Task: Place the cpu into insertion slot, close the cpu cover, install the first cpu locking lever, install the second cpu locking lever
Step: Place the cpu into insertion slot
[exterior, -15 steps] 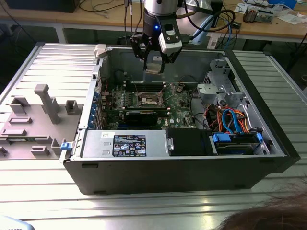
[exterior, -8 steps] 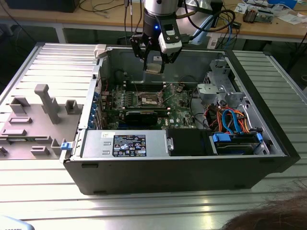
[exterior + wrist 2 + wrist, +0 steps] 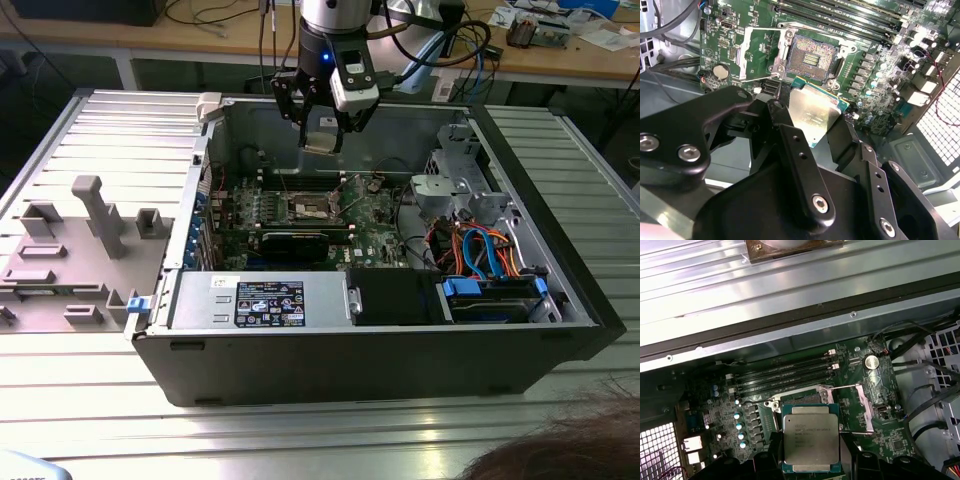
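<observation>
cpu in gripper above open insertion slot

Chip: flat square with a silvery-grey top and a green edge, held off the board at 12 o'clock from the socket in the exterior view.
Socket: square, dark centre, pale rim, uncovered.
Cover: thin silvery frame, swung open beside the socket.

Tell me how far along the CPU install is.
Done: nothing seated yet. In hand: the gripper holds the cpu above the motherboard. The insertion slot is bare and the cpu cover stands open. Left: seating the chip, closing the cover, both levers.
</observation>
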`<state>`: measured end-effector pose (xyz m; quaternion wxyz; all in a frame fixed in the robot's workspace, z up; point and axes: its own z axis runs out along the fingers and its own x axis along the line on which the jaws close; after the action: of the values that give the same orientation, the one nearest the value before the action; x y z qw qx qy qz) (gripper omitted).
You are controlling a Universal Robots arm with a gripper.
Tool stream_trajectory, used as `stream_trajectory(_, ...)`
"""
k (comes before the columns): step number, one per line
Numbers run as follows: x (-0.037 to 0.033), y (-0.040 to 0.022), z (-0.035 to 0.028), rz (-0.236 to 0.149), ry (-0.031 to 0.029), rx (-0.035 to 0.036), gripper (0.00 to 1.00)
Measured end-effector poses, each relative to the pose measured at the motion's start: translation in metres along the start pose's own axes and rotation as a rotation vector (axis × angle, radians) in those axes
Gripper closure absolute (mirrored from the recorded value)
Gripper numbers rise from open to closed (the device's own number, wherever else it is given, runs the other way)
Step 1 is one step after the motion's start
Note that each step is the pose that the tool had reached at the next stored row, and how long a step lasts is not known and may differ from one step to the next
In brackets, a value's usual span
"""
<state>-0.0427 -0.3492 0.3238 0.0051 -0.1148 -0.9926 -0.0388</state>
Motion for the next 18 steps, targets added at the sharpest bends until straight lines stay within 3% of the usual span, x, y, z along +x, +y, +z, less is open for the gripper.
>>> stream_trajectory(18,0.0,0.0,0.0,0.022,-0.0017,-0.0004,0.46)
